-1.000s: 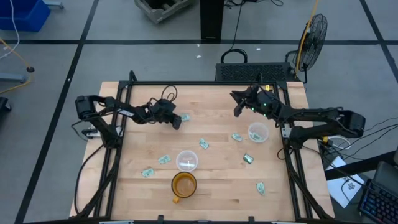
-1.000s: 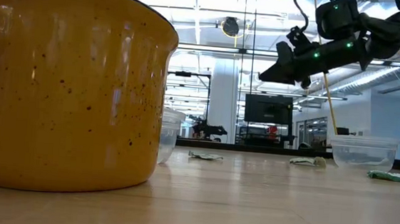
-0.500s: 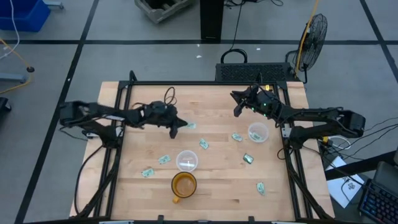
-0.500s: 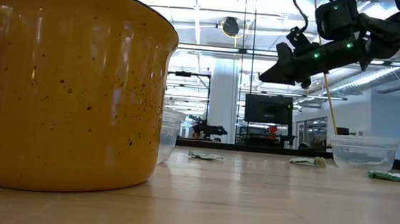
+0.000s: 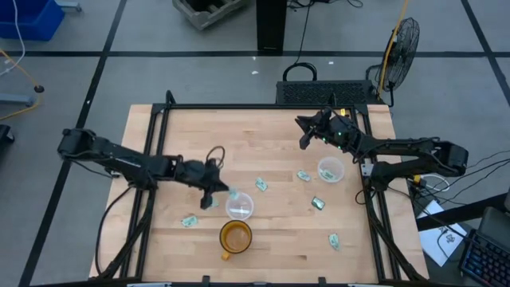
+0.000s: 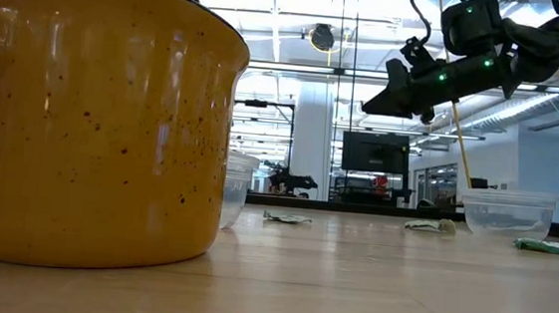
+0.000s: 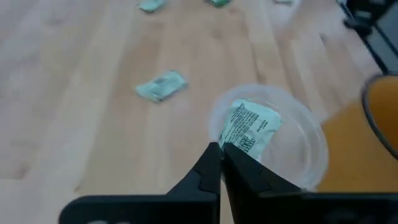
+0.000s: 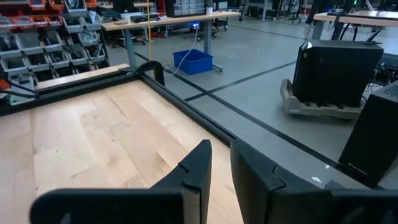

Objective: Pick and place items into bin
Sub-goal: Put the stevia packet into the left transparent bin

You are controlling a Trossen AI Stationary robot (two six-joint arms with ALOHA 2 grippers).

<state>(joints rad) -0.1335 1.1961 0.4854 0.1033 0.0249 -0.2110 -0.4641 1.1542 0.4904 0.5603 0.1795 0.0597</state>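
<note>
Several pale green-and-white packets lie flat on the wooden table, among them one at mid-table (image 5: 260, 184), one at the near left (image 5: 190, 221) and one at the near right (image 5: 334, 240). My left gripper (image 5: 215, 196) is shut on one packet (image 7: 247, 126) held over the mouth of a clear plastic cup (image 5: 240, 206), which also shows in the left wrist view (image 7: 305, 163). My right gripper (image 5: 305, 137) hangs raised over the table's far right part, slightly open and empty; it also shows in the low view (image 6: 376, 102). My left gripper pinches the packet by its near end (image 7: 231, 142) between its two fingers, only at their free ends. The fingers slant down from the table's left side. The packet sticks out past the fingertips, lifted clear, over the clear cup's open mouth.
A yellow speckled mug (image 5: 235, 237) stands near the front edge, just in front of the clear cup. A second clear cup (image 5: 330, 170) stands at the right. Loose packets lie near it (image 5: 303, 175) (image 5: 318, 203). A black frame (image 5: 239, 107) borders the table.
My left gripper has gone from the table's far left part toward the near edge, carrying the packet to above the clear cup. The packet is now lifted clear of the table. My right arm has kept still.
</note>
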